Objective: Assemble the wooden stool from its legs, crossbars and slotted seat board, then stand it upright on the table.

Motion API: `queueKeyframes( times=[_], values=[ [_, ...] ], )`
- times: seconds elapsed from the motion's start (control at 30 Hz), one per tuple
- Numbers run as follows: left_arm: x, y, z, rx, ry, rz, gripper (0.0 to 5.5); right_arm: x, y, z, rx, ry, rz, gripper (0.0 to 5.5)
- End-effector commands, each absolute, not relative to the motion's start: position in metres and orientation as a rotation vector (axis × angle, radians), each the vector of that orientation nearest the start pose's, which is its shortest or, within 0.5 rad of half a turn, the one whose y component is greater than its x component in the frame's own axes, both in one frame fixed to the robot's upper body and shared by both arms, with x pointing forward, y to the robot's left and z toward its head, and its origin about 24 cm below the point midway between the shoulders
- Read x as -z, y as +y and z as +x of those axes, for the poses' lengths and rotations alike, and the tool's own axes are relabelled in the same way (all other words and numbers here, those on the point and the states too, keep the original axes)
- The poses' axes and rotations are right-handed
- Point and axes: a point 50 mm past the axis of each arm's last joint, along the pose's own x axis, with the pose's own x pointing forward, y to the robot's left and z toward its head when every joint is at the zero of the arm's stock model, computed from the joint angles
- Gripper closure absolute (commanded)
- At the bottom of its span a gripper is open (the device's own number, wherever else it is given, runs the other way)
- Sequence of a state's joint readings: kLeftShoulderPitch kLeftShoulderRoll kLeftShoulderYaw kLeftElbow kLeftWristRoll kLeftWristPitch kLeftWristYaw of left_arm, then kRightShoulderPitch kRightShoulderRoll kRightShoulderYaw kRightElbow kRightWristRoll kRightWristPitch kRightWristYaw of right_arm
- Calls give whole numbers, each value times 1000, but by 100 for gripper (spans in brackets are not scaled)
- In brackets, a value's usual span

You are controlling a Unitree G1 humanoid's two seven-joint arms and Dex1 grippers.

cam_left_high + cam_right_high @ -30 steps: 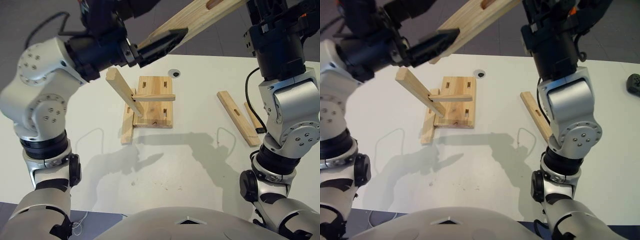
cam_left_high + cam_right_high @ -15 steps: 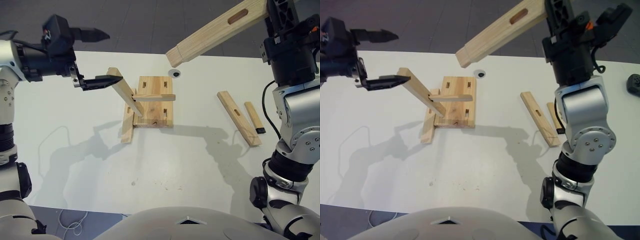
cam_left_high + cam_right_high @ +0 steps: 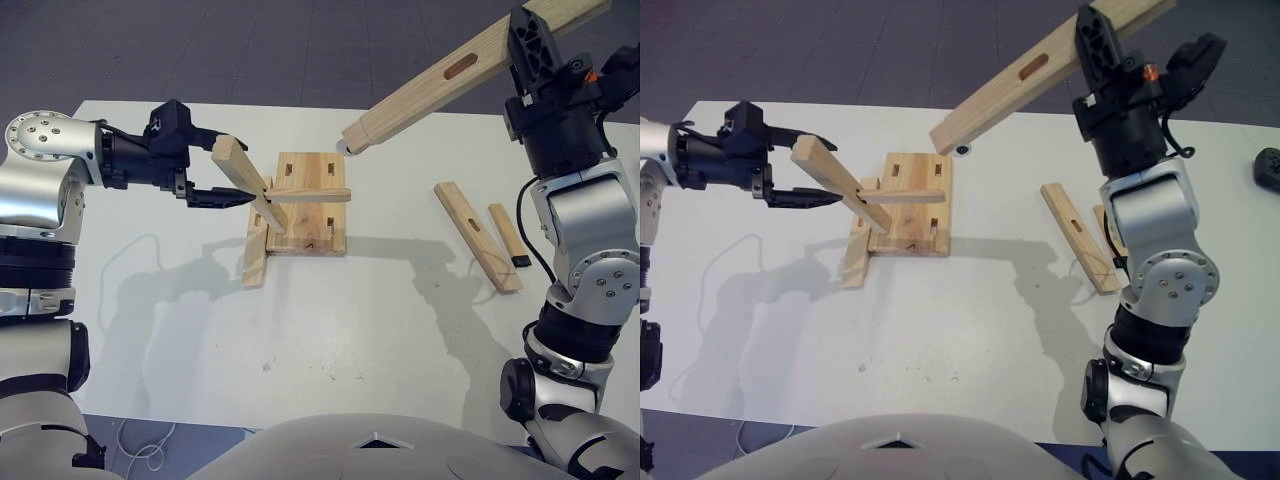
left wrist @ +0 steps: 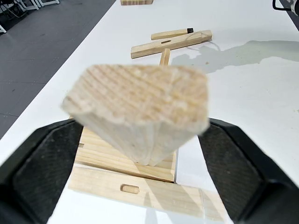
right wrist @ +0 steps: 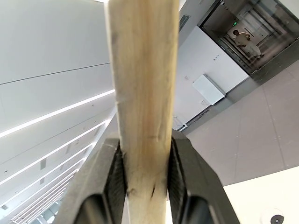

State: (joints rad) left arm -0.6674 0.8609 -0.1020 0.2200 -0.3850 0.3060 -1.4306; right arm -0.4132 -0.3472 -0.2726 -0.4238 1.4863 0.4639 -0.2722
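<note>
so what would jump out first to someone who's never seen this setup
The long wooden leg stands out first: it slants high over the far side of the table, clamped in the right gripper, its lower end hanging just beyond the seat board. Next comes the tilted leg sticking up from that board, with the left gripper open around its top end.

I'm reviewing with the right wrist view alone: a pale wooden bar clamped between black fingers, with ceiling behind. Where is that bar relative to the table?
Observer: The right gripper holds the long slotted wooden leg aloft, slanting down toward the far edge of the square slotted seat board.
Operator: And the left arm?
Observer: The left gripper is open, fingers straddling the top of a tilted wooden leg rising from that board.
</note>
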Motion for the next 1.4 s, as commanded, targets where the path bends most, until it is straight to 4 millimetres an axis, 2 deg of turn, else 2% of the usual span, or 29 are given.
queueKeyframes(
  times=[0.03,0.23,0.37,0.5,0.67,0.77,0.87,1.03,1.17,1.27,1.4],
  values=[
    [-202,218,302,1359,200,480,212,-231,-181,269,-429,-232,928,447],
    [-204,209,302,1368,174,464,299,-226,-178,272,-421,-206,916,447],
    [-203,190,296,1381,121,484,343,-225,-181,271,-393,-215,854,447],
    [-187,162,273,1403,73,427,344,-222,-186,270,-318,-263,586,447],
    [-156,145,250,1315,88,368,345,-209,-188,268,-228,-263,123,447],
    [-145,135,243,1233,75,332,345,-199,-189,262,-224,-252,-3,447],
    [-145,124,243,1126,25,331,345,-191,-188,257,-233,-238,-45,447],
    [-145,111,240,1091,3,294,345,-188,-190,260,-247,-257,15,447],
    [-145,109,241,1082,4,286,345,-182,-198,262,-265,-270,53,447],
    [-145,109,242,1068,2,265,345,-167,-204,261,-283,-263,44,447],
    [-145,109,241,1058,2,231,345,-151,-195,260,-318,-253,48,447]
  ],
)
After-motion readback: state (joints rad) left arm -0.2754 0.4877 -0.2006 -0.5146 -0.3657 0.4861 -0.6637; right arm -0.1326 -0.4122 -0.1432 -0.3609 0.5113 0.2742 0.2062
